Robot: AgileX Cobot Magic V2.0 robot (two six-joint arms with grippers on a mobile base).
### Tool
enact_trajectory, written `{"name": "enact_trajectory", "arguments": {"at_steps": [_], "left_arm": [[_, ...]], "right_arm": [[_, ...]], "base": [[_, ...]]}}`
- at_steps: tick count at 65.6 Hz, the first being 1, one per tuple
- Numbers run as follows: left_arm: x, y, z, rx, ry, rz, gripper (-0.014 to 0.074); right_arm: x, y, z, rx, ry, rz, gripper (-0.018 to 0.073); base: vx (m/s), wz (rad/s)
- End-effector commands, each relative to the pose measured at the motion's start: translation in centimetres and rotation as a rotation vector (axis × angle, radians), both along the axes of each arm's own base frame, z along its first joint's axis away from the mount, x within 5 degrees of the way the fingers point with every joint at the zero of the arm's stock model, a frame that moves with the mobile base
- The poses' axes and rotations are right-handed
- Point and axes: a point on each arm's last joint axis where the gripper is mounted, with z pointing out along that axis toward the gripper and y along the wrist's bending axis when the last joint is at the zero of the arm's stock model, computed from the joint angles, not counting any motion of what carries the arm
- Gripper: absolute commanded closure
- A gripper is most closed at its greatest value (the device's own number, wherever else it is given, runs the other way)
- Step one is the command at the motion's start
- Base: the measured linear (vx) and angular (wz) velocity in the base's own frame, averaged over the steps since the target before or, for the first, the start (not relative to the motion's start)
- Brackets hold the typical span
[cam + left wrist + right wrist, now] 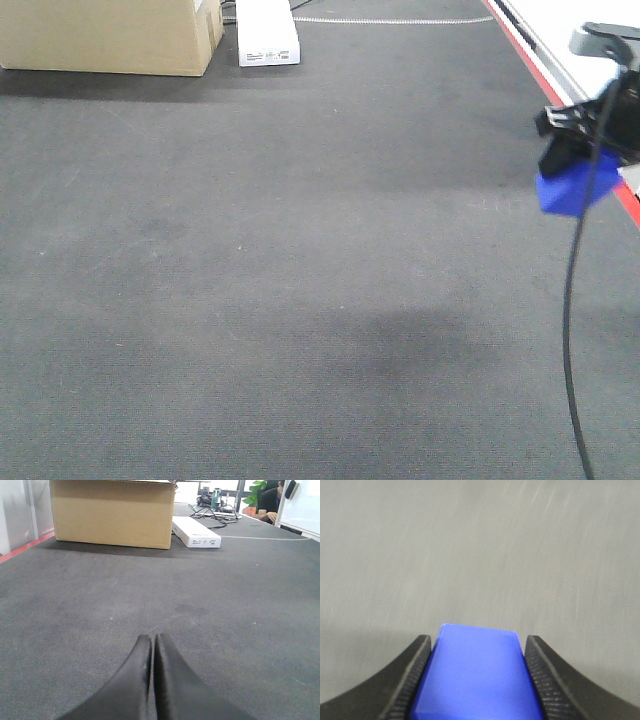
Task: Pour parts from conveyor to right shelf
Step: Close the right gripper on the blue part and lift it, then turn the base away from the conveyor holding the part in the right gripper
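Note:
A bright blue block, the part (pixel 479 675), sits clamped between the two black ribbed fingers of my right gripper (pixel 477 645), which is shut on it. In the front view the same part (pixel 572 188) hangs in the right gripper (pixel 578 160) above the right edge of the dark grey conveyor belt (pixel 280 260), close to its red stripe (pixel 628 200). My left gripper (pixel 152 639) is shut with nothing in it, its tips well above the belt (pixel 150 595). The right shelf is out of view.
A large cardboard box (pixel 110 35) and a flat white box (pixel 267 32) stand at the far end of the belt; both also show in the left wrist view, cardboard box (pixel 112 512) and white box (pixel 196 532). A black cable (pixel 572 300) hangs from the right arm.

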Motion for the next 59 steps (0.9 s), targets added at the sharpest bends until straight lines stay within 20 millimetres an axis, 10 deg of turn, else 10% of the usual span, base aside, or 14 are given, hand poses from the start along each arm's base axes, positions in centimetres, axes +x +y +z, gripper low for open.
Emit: {"name": "enact_trajectory", "arguments": {"at_steps": [1,24,59], "left_arm": [[-0.1,-0.2,1.4,-0.002,-0.106,-0.025,0.0603],[-0.1,-0.2,1.4,-0.002,-0.106,-0.025,0.0603],[-0.1,-0.2,1.4,-0.002,-0.106,-0.025,0.0603]], "right_arm": [[-3.4,0.4,3.6,-0.019,-0.184,0.000,0.0565],[-14.4,1.4,4.9,-0.041,-0.515,-0.081,0.0564],[-25.6,2.3,-1.6,-0.078,-0.735,-0.135,0.0564]], "base": [[0.00,0.00],[0.00,0.00],[0.00,0.00]]}}
